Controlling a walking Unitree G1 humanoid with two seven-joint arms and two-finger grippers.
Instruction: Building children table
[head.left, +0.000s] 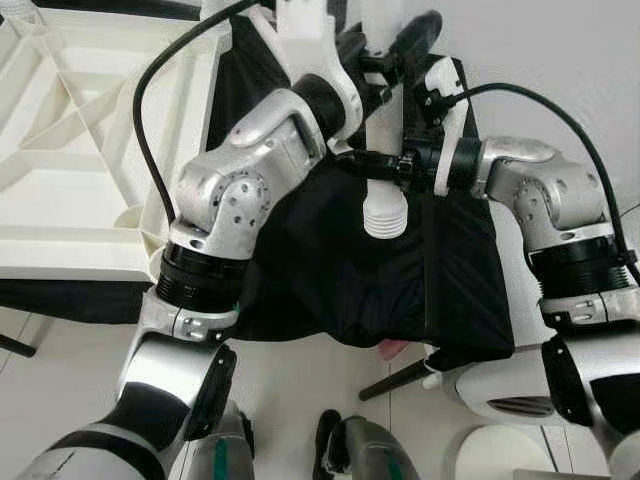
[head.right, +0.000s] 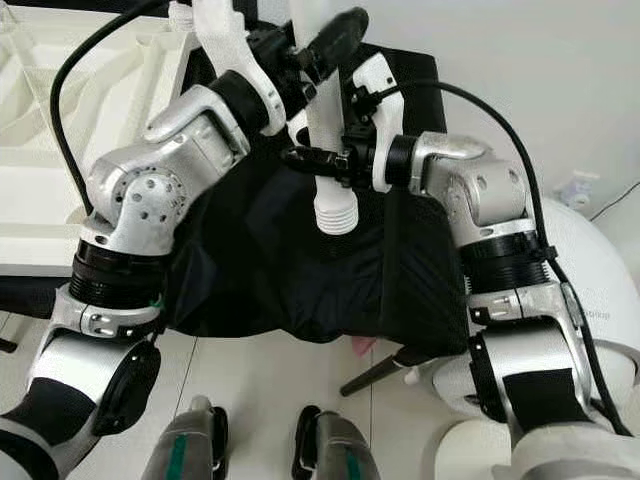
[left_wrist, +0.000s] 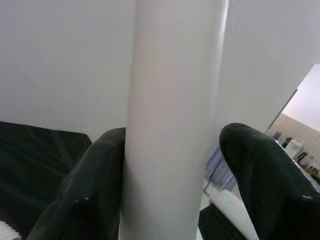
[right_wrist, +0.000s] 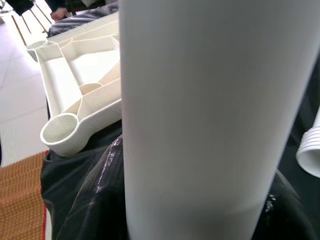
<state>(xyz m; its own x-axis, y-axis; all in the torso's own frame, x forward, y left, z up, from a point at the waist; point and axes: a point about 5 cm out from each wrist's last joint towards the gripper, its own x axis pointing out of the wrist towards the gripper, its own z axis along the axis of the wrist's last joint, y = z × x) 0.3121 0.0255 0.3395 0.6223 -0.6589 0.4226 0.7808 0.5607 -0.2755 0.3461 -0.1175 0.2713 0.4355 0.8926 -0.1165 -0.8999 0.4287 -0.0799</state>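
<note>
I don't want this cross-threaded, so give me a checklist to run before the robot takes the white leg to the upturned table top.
1. Right end effector clamped on the white plastic cylindrical table leg: ok.
2. Left end effector gripping the leg higher up: cannot tell.
3. Leg's ribbed threaded end free, hanging above the black cloth: ok.
4. Round corner socket of the upturned white plastic table top open: ok.
5. Leg lined up over that socket: not ok, it is off to the table top's right.

Black cloth (head.left: 340, 270), white wall (head.left: 540, 50).
</note>
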